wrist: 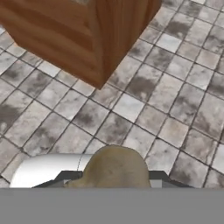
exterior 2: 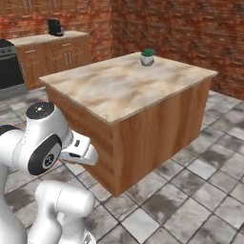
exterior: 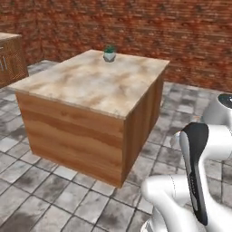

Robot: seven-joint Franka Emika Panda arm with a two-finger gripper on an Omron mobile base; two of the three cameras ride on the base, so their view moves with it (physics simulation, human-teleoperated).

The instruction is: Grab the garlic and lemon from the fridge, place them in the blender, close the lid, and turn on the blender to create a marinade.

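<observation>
1. In the left base view, the white arm (exterior: 195,172) rises folded at the lower right. Ahead of it and to its left stands a wooden kitchen island (exterior: 90,86) with a pale marbled top. A small potted plant (exterior: 109,53) sits near the top's far edge, well apart from the arm.

2. In the right base view, the same island fills the middle and the arm is bent low at the lower left, its hand end pointing towards the island's near side. Far beyond, against the brick wall, are brown wooden cabinets (exterior 2: 52,55) with a dark coffee machine (exterior 2: 55,27) on top, and a dark stove (exterior 2: 10,66) beside them.

3. In the hand view, the claw (wrist: 113,179) looks down at the grey tiled floor (wrist: 175,87), with the island's lower corner ahead of it and slightly left.
   - A rounded, pale tan lump, taken to be the garlic (wrist: 113,166), sits right between the jaws, and they stand wide apart, one on each side of it.
   - The lump looks bulbous and matte, with no clear long axis.
   - The coming move turns on where the blender lies from the claw. That direction cannot be told here, so the base probably has to drive before the garlic can go in
</observation>
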